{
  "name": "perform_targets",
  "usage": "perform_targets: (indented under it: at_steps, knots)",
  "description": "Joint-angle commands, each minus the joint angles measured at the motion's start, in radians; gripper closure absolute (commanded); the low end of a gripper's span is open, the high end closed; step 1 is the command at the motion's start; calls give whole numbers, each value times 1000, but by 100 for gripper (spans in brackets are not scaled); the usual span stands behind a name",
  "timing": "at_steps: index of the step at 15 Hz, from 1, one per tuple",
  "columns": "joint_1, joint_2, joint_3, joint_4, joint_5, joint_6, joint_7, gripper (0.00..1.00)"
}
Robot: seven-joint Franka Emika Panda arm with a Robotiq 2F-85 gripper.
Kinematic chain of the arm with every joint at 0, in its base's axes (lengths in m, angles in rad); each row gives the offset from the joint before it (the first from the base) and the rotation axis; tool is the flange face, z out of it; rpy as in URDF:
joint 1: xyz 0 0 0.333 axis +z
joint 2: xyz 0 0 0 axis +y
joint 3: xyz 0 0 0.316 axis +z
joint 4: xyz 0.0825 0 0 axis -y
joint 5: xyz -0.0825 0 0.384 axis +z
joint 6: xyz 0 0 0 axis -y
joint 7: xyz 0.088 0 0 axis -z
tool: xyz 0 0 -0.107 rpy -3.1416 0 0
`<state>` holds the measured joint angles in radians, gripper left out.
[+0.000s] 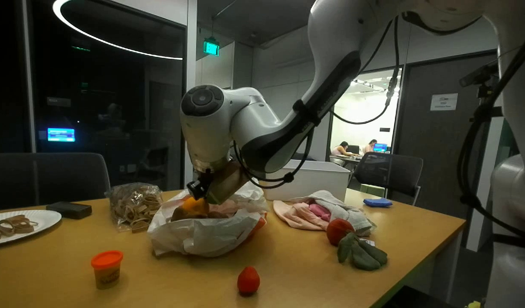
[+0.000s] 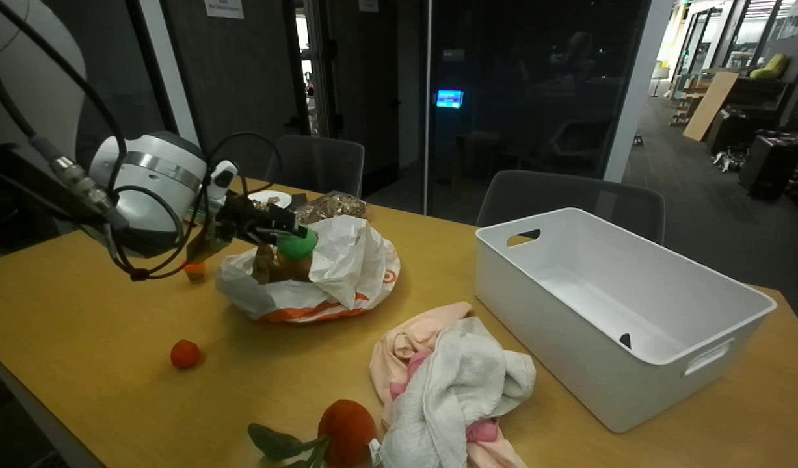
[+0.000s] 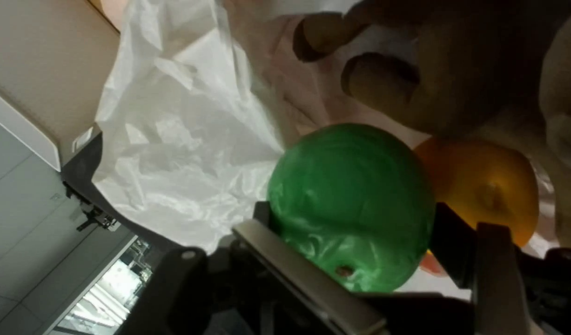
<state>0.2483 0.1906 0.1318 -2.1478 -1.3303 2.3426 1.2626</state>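
The green fruit (a small dark spot marks its skin) is between the jaws of the gripper, which stand well apart and meet it on both sides, holding it. It is at the mouth of the white bag; whether it touches what lies beneath, I cannot tell. Just beside it in the bag are an orange fruit and a knobbly brown thing. Around the bag on the table, in both exterior views, are a red fruit, an orange-lidded tub, a plate and a clear sack of brown bands. The table also bears cloths, a leafy fruit just beside them and a white bin.
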Motion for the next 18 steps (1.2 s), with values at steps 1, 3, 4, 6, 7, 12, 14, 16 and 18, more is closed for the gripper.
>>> perform_targets:
  at_steps: [1, 3, 4, 6, 7, 12, 14, 16, 18]
  knots:
    - [-19, 69, 10, 39, 9, -54, -35, 42]
    - [-24, 103, 5, 60, -11, -63, -21, 42]
    - [-25, 114, 3, 69, -18, -72, -16, 42]
    - [-27, 125, 1, 81, -16, -82, -6, 3]
    - [-32, 119, 6, 80, 5, -78, -14, 0]
    - [-28, 21, 19, 55, 2, -97, -41, 0]
    - [-30, -19, 30, 51, 39, -112, -80, 0]
    - [-36, -62, 37, 42, 103, -129, -147, 0]
    - [-55, -104, 47, 24, 253, -70, -291, 0]
